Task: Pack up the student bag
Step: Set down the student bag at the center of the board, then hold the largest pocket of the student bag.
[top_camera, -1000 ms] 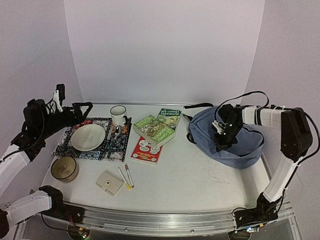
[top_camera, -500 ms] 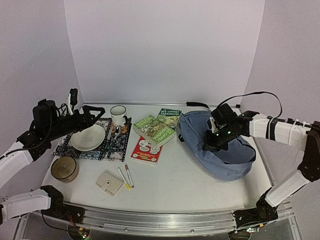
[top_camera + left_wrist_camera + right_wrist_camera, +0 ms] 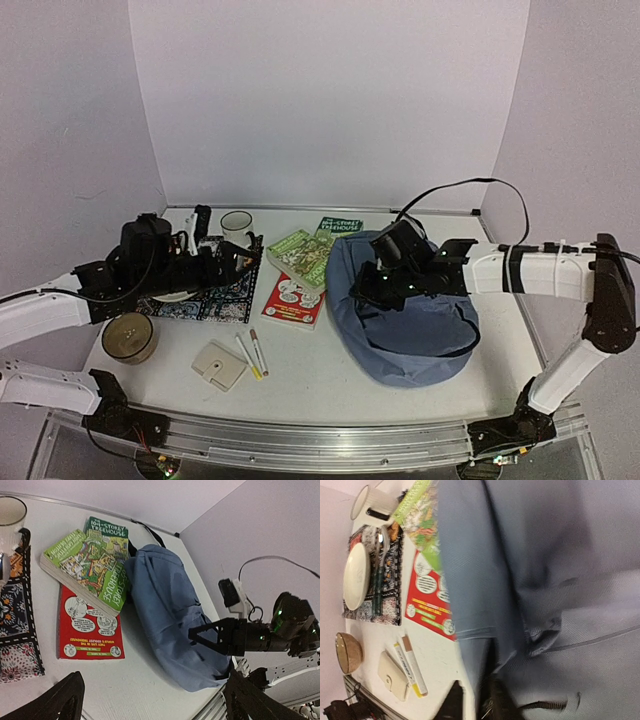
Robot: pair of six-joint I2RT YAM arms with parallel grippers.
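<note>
The student bag is a blue-grey backpack lying flat at centre right, its left edge against the books. It also shows in the left wrist view and fills the right wrist view. My right gripper rests on the bag's upper left part. Its fingers stand a little apart, open, with a fold of bag fabric between them; that view is blurred. My left gripper hangs wide open over the placemat, pointing at the books, with nothing between its fingers.
Two green books and a red book lie left of the bag. A mug and patterned placemat sit behind. A brown bowl, beige wallet and two markers lie near the front.
My right arm has dragged the bag leftward to the books, and its jaws have parted from shut. My left arm has swung right over the placemat.
</note>
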